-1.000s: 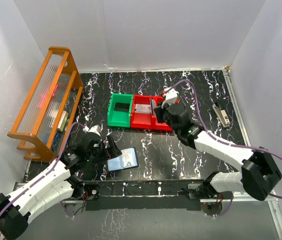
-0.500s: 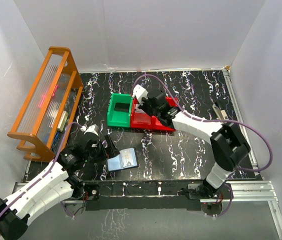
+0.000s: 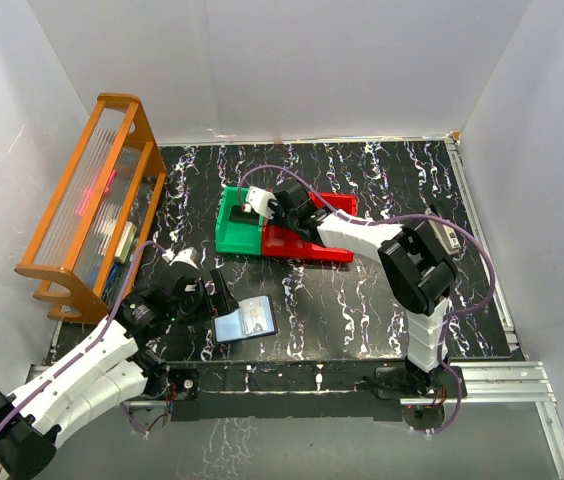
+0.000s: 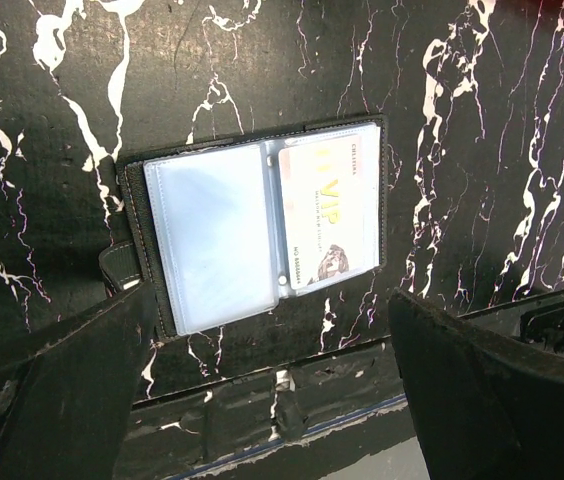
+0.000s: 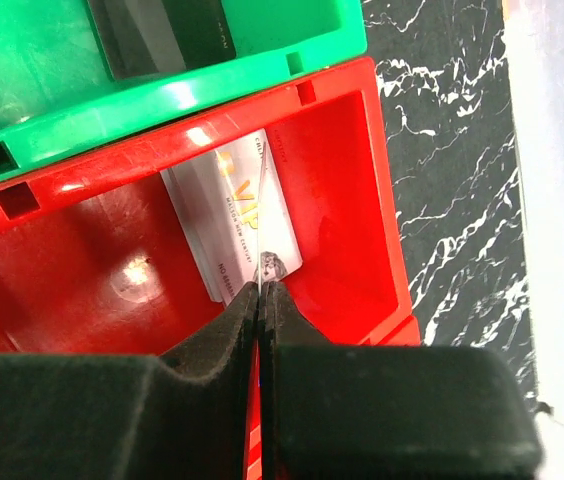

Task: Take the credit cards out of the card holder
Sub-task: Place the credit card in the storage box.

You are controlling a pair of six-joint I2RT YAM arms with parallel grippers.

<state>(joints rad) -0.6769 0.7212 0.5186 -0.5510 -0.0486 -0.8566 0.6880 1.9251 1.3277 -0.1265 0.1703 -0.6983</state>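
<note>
The card holder [image 4: 224, 240] lies open on the black marbled table, also seen from above as the card holder [image 3: 245, 321]. Its left panel looks blank and its right panel holds a white VIP credit card [image 4: 330, 215]. My left gripper [image 4: 270, 296] hangs open over the holder's near edge, nothing between its fingers. My right gripper [image 5: 260, 286] is shut on a thin card seen edge-on, above the red bin [image 5: 362, 200]. White cards [image 5: 232, 215] lie flat in that bin. A black card [image 5: 162, 35] lies in the green bin [image 5: 22, 60].
An orange rack [image 3: 92, 200] stands along the left wall. A small stapler-like object [image 3: 444, 230] lies at the right. The green bin [image 3: 230, 238] and red bin [image 3: 307, 248] sit side by side mid-table. The table's front edge [image 4: 262, 385] runs just below the holder.
My right arm has swung left with its card, from the red bin's right side to the border of the red and green bins. The left arm has barely moved.
</note>
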